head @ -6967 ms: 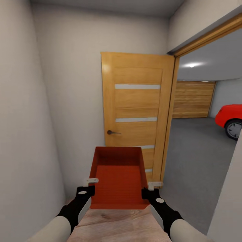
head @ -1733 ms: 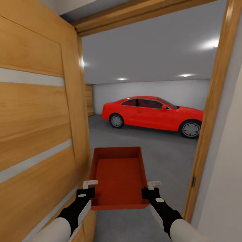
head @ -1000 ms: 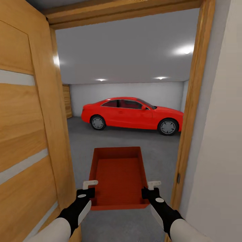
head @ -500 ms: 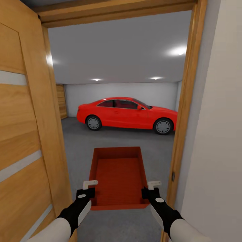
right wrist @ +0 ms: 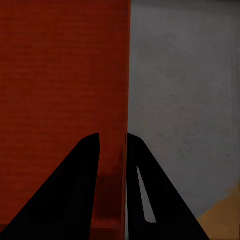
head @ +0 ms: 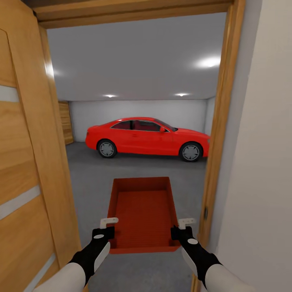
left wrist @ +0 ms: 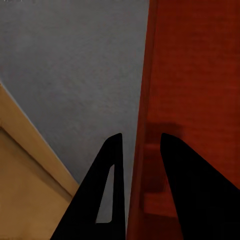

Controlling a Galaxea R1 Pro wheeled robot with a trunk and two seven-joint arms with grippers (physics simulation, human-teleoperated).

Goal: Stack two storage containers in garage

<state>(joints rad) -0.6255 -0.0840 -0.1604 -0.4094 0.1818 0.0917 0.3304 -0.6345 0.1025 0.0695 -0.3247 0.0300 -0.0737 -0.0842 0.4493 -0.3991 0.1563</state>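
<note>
Held level in front of the trunk: one red-orange storage container point(head: 142, 213), lidless, ribbed base showing, nothing inside. Carried by both arms at its near end, one on each long side wall.

Left gripper point(head: 107, 227) clamped narrow on the left wall near the near corner; in the left wrist view, left gripper point(left wrist: 136, 165) with one dark finger outside the wall and one inside, the thin wall of the container point(left wrist: 195, 90) pinched between them. Right gripper point(head: 183, 227) likewise narrow on the right wall; in the right wrist view, right gripper point(right wrist: 113, 150) astride the wall edge of the container point(right wrist: 65, 85), fingers almost together.

Framed by a wooden doorway point(head: 221, 121), with an open wooden door point(head: 28, 170) (pale horizontal strips across it) standing close on the left and a plain white wall point(head: 263, 170) on the right. Beyond the threshold: the garage, dark grey concrete floor point(head: 134, 166), grey-white back wall, lit ceiling spots. Parked well beyond the container, side-on: a red car point(head: 148, 138). At far left behind the door edge, a sliver of wooden planking point(head: 67, 127).

Under the container in both wrist views: grey floor point(left wrist: 75, 75), with a strip of wood at one corner.
</note>
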